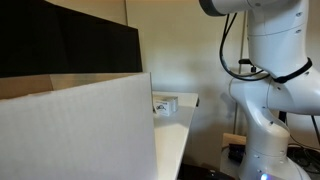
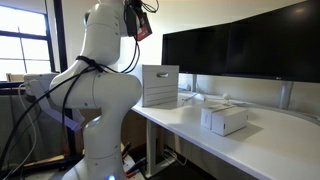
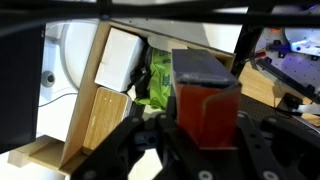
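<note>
Carry step: jaws closed on red block, mid-frame.
Next likely needs steady descent to surface, clear of white box.

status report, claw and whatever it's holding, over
Claw shut on red block. Block held high, above desk level. White box on desk, well apart from it.
</note>
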`<state>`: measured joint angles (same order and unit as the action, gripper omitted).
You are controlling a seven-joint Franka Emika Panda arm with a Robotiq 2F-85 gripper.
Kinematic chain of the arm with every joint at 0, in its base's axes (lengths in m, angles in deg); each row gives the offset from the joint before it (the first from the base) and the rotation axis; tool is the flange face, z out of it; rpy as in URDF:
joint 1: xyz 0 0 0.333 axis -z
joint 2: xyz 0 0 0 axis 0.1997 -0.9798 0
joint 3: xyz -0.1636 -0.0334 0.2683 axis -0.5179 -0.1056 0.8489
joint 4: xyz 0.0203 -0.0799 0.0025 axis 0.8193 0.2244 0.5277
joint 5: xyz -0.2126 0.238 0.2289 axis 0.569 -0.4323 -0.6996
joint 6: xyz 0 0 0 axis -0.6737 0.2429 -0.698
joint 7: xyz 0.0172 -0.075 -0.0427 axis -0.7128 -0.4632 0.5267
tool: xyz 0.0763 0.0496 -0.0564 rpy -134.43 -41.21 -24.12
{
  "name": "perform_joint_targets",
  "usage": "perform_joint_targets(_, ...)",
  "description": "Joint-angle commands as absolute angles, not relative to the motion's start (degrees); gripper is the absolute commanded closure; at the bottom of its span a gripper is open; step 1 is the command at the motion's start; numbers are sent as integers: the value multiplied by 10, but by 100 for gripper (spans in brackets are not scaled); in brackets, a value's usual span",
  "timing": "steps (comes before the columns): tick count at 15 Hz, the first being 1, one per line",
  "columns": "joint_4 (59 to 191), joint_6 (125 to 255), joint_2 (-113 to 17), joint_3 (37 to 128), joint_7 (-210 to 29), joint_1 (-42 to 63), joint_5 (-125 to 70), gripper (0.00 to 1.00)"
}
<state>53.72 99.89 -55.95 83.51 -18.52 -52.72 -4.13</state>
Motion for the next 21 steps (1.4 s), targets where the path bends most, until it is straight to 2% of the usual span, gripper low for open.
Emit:
perform_joint_targets(1, 565, 993, -527, 838, -212, -501, -33, 86)
perform_joint_targets(10, 554, 985, -487, 848, -234, -406, -52, 86)
perform_joint_targets(21, 540, 989, -485, 916, -247, -189, -197, 86)
